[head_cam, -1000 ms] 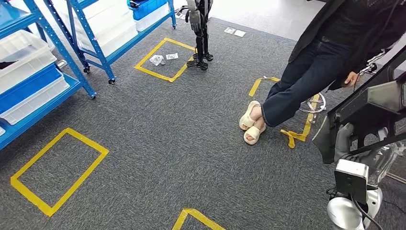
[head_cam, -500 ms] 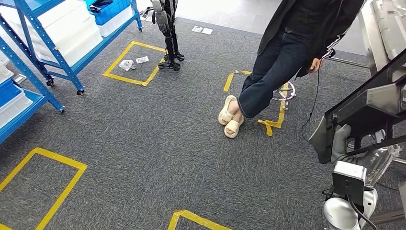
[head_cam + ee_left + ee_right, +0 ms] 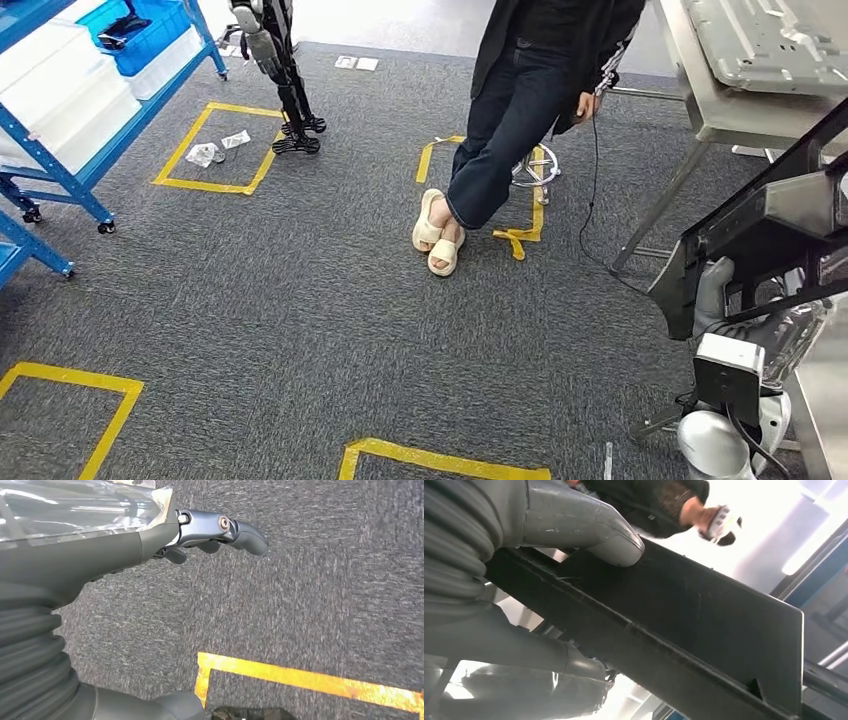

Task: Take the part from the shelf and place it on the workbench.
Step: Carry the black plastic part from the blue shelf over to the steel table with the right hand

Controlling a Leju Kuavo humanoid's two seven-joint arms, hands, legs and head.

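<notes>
A long black panel, the part (image 3: 785, 215), rises slantwise at the right edge of the head view, and my right hand (image 3: 715, 290) grips its lower end. In the right wrist view the grey thumb (image 3: 584, 527) presses on the part's flat black face (image 3: 704, 625). The metal workbench (image 3: 700, 110) stands at the upper right with a grey metal sheet (image 3: 775, 40) on it. My left hand (image 3: 150, 545) hangs over the carpet with its fingers (image 3: 245, 532) stretched out and nothing between them; clear plastic film (image 3: 75, 510) lies along it.
A person (image 3: 520, 90) sits on a stool (image 3: 535, 170) to the left of the workbench, feet out on the carpet. Blue shelves (image 3: 70, 150) with white and blue bins stand at the left. Another robot's legs (image 3: 285, 90) stand beyond. Yellow tape frames (image 3: 205, 145) mark the floor.
The camera has turned to the right: shelves, person and tape marks slid left, and the workbench came into view. The part stays in my right hand.
</notes>
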